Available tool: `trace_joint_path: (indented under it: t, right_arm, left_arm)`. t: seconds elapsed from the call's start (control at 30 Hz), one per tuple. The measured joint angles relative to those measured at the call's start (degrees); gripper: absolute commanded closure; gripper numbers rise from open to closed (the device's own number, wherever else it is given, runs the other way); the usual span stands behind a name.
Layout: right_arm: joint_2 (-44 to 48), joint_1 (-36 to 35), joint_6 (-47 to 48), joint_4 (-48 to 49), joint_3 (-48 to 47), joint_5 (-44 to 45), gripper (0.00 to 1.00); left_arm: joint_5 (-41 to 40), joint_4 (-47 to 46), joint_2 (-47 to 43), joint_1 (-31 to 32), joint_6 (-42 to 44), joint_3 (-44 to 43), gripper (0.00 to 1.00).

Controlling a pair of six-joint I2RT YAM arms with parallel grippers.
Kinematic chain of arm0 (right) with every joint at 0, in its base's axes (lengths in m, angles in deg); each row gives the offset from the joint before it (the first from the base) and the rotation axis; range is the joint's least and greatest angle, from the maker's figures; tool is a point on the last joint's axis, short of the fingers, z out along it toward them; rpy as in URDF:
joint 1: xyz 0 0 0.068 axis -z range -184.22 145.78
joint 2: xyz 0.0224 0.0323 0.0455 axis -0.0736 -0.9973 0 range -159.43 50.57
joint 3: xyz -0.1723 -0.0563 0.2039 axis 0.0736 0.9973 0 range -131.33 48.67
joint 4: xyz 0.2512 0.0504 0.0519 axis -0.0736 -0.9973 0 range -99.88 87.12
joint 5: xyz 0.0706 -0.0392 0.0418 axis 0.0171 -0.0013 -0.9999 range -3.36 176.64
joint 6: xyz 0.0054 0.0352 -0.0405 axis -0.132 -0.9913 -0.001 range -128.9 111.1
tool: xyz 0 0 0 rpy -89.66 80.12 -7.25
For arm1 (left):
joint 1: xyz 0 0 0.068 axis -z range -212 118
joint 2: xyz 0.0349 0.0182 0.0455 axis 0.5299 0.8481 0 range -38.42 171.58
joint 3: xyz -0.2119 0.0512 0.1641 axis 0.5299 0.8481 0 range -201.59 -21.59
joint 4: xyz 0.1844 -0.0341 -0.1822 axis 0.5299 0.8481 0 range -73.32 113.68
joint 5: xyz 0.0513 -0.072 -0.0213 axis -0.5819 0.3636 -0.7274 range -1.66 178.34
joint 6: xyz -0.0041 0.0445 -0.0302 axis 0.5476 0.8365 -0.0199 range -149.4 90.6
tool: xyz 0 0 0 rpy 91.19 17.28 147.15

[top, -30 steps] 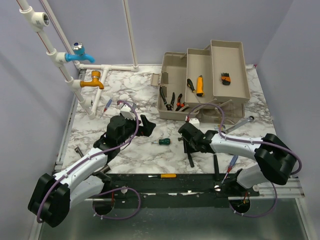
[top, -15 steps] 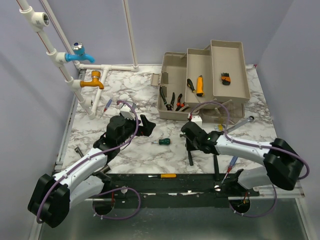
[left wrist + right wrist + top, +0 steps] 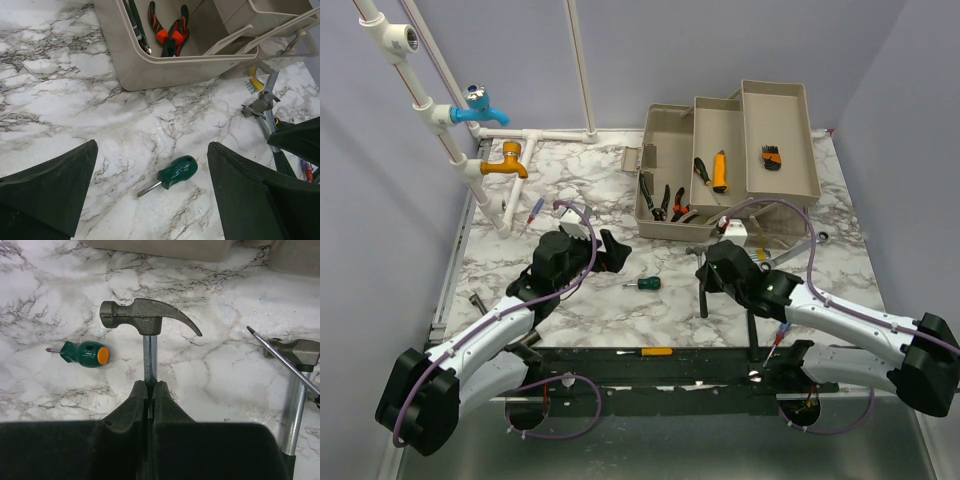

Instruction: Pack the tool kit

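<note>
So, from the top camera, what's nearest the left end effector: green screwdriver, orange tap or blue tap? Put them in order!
From the left end effector:
1. Green screwdriver, close by on its right.
2. Orange tap, back left.
3. Blue tap, farther back left, above the orange one.

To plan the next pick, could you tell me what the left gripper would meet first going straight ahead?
Probably the small green-handled stubby screwdriver lying on the marble tabletop between the fingers of the left gripper; depth is unclear, and the beige plastic toolbox lies beyond.
</note>
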Motion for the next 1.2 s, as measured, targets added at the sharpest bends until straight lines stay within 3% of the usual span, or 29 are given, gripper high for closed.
trace_joint_path:
  t: [0.27, 0.5, 0.9, 1.2]
  right_arm:
    - [3.0, 0.0, 4.6, -0.1, -3.0, 3.5, 0.99]
    - [-4.0, 0.9, 12.9, -2.1, -22.2, 13.3, 0.99]
    - [-36.8, 19.0, 22.2, -7.7, -59.8, 11.3, 0.99]
    - [-54.7, 23.9, 27.2, -13.9, -78.9, 10.7, 0.99]
  left_arm:
    - [0.0, 0.0, -0.7, 0.0, 0.0, 0.0, 0.07]
    - [0.0, -0.1, -0.7, 0.0, 0.0, 0.0, 0.07]
    - [0.0, -0.1, -0.7, 0.0, 0.0, 0.0, 0.07]
    - [0.0, -0.1, -0.6, 0.0, 0.0, 0.0, 0.07]
